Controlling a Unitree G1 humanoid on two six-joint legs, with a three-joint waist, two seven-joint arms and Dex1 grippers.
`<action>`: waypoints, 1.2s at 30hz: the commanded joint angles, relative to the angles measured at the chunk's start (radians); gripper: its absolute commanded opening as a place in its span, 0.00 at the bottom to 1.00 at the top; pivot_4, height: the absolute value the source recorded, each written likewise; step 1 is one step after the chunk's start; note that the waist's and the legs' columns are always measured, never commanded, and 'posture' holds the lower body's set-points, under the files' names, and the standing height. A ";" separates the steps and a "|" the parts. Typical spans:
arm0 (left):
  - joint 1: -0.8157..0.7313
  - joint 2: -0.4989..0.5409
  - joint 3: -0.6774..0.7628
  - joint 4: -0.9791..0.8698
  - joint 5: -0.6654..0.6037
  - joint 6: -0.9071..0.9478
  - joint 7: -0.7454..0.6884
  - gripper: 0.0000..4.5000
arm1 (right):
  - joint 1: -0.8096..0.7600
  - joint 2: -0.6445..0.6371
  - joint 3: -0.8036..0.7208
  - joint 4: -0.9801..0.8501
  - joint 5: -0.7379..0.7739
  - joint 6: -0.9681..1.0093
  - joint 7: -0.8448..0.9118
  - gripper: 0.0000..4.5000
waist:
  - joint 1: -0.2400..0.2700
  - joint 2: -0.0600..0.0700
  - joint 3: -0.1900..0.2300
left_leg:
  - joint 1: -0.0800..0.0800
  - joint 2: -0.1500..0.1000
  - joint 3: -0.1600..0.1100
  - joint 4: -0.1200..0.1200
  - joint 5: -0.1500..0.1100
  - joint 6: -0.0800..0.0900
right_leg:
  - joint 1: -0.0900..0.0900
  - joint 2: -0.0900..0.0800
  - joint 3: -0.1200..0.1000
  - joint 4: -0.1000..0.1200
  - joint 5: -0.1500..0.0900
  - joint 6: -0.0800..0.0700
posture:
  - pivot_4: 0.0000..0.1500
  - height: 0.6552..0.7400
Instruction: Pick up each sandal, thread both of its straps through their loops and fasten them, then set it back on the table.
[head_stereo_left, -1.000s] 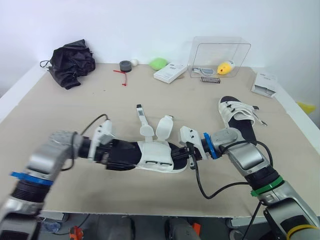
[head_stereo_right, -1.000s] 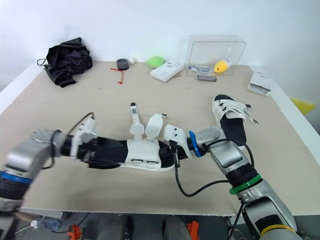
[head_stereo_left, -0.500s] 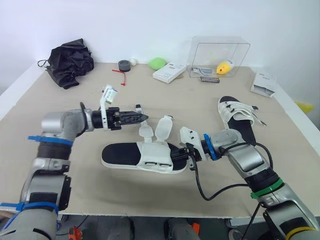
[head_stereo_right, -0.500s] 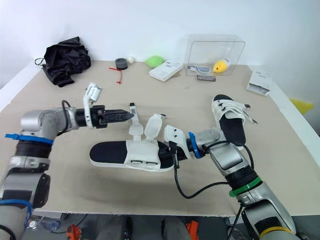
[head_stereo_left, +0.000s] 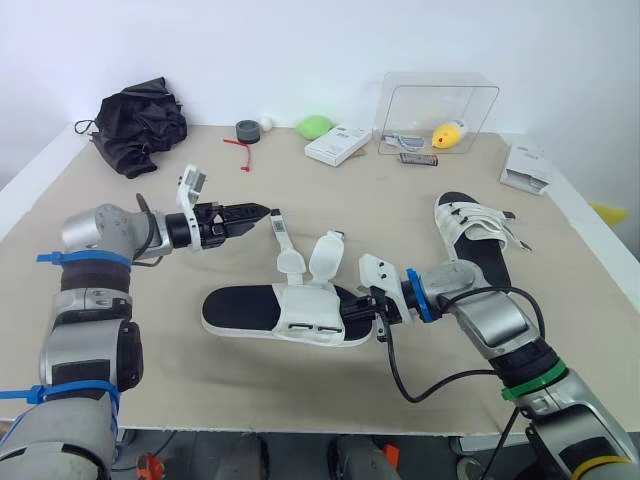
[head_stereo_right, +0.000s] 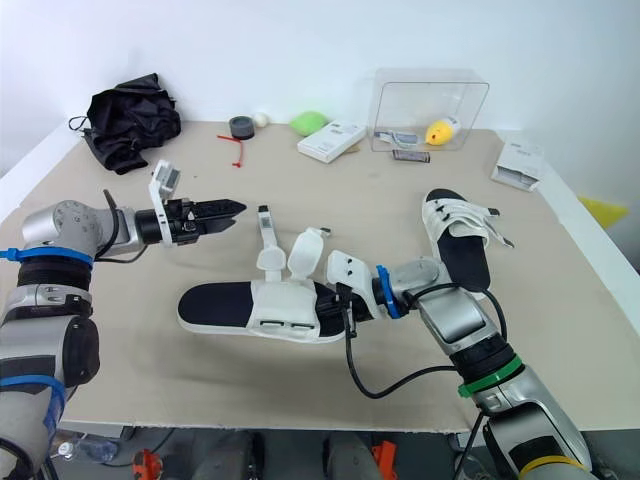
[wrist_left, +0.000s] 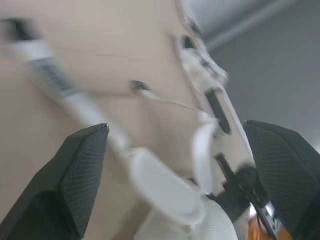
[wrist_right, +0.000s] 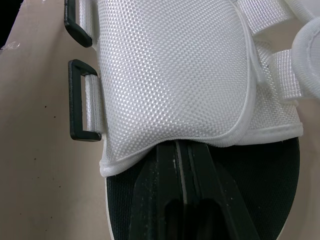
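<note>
An unfastened sandal with a black sole and white upper lies flat at the table's centre. Its two straps stand open toward the far side, and its black loops hang empty. My right gripper is shut, its fingers lying on the insole with their tips tucked under the upper. My left gripper is open, a short way left of the long strap's tip and apart from it. A second sandal, with its straps loose, lies at the right.
A black cloth sits at the back left. Along the back are a tape roll, a green object, a white box and a clear box. A white packet lies near the right edge.
My left gripper left the sandal's heel, swung up to the long strap's tip, then drew back a little to the left. The sandal and my right gripper stayed put.
</note>
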 joint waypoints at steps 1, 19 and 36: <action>-0.007 -0.026 0.054 -0.003 -0.020 0.044 0.057 0.99 | 0.036 -0.005 0.067 0.042 -0.054 0.032 0.005 0.00 | 0.000 0.000 0.000 | 0.000 0.000 0.000 0.000 0.000 0.000 | 0.000 0.000 0.000 0.000 0.000 0.000 | 1.00 1.00; -0.094 -0.229 0.153 0.257 0.046 -0.179 0.289 0.99 | 0.042 -0.006 0.060 0.005 -0.042 0.064 -0.005 0.00 | 0.001 0.000 0.000 | 0.000 -0.001 0.000 0.000 0.000 -0.001 | 0.001 -0.001 0.000 0.000 0.000 0.000 | 1.00 1.00; -0.200 -0.267 0.198 0.430 0.078 -0.377 0.332 0.70 | 0.065 -0.010 0.049 -0.031 -0.032 0.090 -0.020 0.00 | 0.000 0.000 0.000 | 0.000 -0.002 0.000 -0.001 -0.001 -0.004 | 0.000 0.000 0.000 0.000 0.000 0.001 | 1.00 1.00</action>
